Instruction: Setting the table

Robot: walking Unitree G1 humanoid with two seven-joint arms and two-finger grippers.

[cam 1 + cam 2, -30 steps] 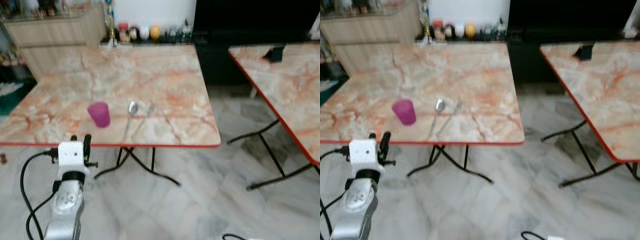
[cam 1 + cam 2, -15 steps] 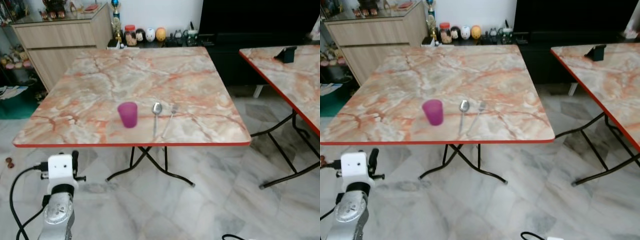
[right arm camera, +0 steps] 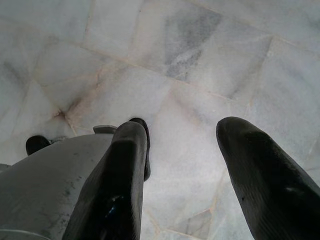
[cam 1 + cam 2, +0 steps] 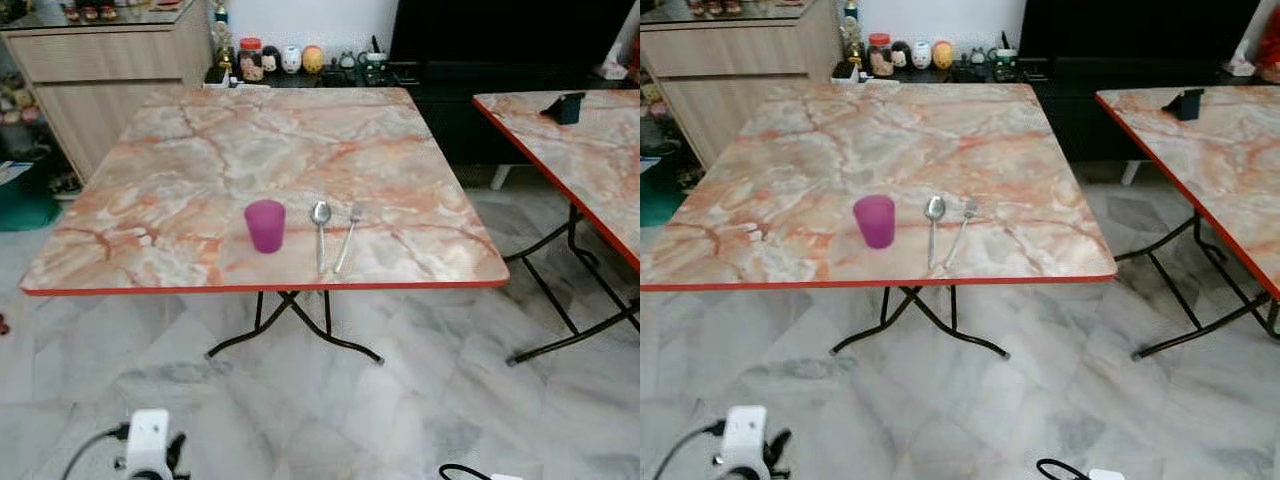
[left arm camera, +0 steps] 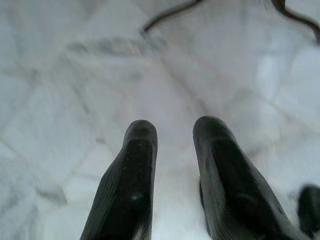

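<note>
Purple plastic cup [image 4: 265,225], metal spoon [image 4: 321,229] and fork [image 4: 347,236] sit side by side on the marble-patterned desk [image 4: 200,160]; left hand [image 5: 172,132] spread, empty. Right hand [image 3: 185,145] spread over the floor.

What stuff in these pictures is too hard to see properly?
- Whether the purple cup holds anything: both eye views see it from the side, too small.
- The little jars and figures behind the table: too small to name.
- The dark object on the second table: too small to identify.
- The left arm: cut off by the bottom edge of the eye views.
</note>
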